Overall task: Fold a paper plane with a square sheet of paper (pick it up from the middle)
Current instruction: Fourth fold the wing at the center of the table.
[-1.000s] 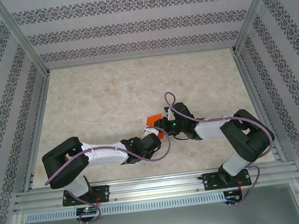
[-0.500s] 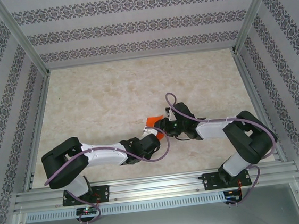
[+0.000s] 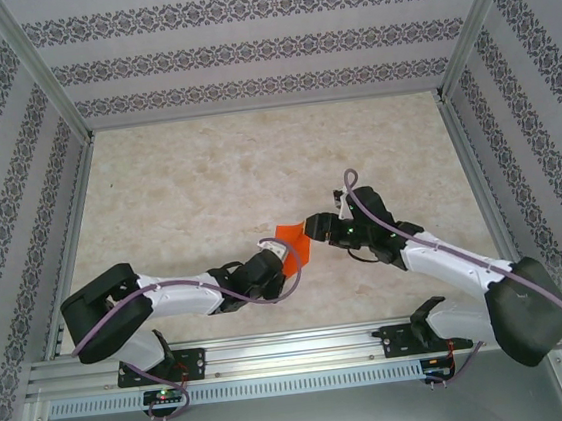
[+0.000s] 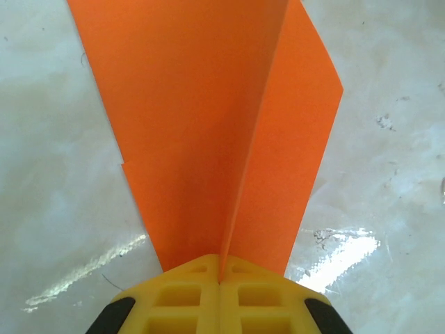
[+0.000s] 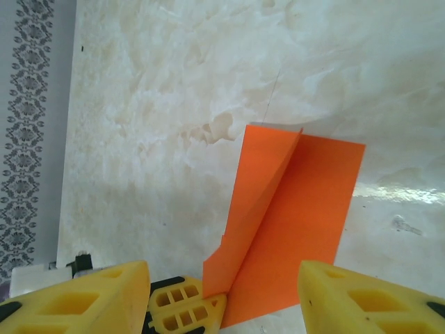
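The square sheet of paper point(image 3: 291, 241) is bright orange and folded along a centre crease, its two flaps spreading apart point(image 4: 208, 125). It is held just above the marble table. My left gripper point(image 3: 282, 258) is shut on the crease at the paper's near end, yellow fingers point(image 4: 188, 299) pressed together. My right gripper point(image 3: 314, 229) stands open just to the right of the paper. In the right wrist view its jaws point(image 5: 224, 289) are wide apart, with the paper point(image 5: 299, 209) between and beyond them, touching neither. The left fingers point(image 5: 182, 313) show there pinching the lower corner.
The marble tabletop point(image 3: 207, 178) stretches out behind and to both sides of the grippers. Patterned walls point(image 3: 264, 46) and aluminium rails point(image 3: 71, 222) enclose it. Both arms meet low in the middle of the table.
My right gripper has opened, let go of the paper and drawn back to the right with its arm stretched out. My left gripper has shut on the crease and holds the paper alone.
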Available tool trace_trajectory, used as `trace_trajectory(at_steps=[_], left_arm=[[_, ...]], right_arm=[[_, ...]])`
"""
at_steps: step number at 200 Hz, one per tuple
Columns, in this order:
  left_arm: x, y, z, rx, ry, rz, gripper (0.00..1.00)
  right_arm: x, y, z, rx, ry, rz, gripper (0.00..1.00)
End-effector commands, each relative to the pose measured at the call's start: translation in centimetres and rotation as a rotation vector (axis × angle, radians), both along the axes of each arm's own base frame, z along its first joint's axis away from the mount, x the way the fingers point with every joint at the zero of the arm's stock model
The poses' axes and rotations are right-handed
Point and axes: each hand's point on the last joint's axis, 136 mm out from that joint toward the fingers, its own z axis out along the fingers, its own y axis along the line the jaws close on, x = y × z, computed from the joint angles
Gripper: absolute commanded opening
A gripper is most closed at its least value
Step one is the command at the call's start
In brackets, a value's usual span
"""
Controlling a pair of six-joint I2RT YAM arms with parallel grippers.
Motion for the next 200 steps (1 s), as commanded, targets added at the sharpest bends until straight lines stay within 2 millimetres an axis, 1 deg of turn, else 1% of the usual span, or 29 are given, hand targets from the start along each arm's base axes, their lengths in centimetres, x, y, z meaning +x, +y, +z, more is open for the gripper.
trace_trajectory(at_steps=[1,19,29,43,61,79,93,126,158,171,188,200], left_arm=[[-0.4,-0.7,0.4,-0.130,0.074,0.006,0.07],[-0.5,-0.5,0.3,-0.157,0.108,0.007,0.07],[-0.5,-0.5,0.2,-0.178,0.130,0.008,0.07],[-0.5,-0.2,0.0,-0.198,0.153,0.025,0.07],[-0.5,0.4,-0.3,-0.225,0.175,0.052,0.07],[-0.6,1.0,-0.7,-0.239,0.187,0.072,0.07],[-0.7,1.0,-0.8,-0.239,0.197,0.071,0.07],[-0.9,1.2,-1.2,-0.237,0.215,0.075,0.07],[-1.1,1.2,-1.4,-0.242,0.244,0.071,0.08],[-1.2,1.2,-1.6,-0.239,0.256,0.069,0.08],[-1.2,1.4,-1.7,-0.231,0.265,0.076,0.11],[-1.2,1.6,-1.6,-0.227,0.265,0.082,0.15]], right_arm=[[-0.9,-0.8,-1.0,-0.023,0.008,0.008,0.56],[-1.2,0.1,-1.1,0.006,0.017,0.046,0.49],[-1.3,0.7,-1.2,0.013,0.022,0.067,0.41],[-1.5,1.8,-1.4,0.021,0.026,0.097,0.35],[-1.7,3.7,-1.4,0.024,0.021,0.149,0.30],[-2.0,5.6,-1.9,0.025,0.031,0.199,0.27],[-2.1,7.3,-2.3,0.049,0.045,0.237,0.21],[-1.7,9.9,-3.1,0.088,0.064,0.279,0.17],[-0.6,10.3,-4.3,0.072,0.081,0.252,0.17],[-0.2,10.1,-5.2,0.037,0.095,0.234,0.17],[0.3,9.6,-6.2,0.007,0.118,0.206,0.16],[0.5,9.3,-6.8,0.002,0.127,0.187,0.16]])
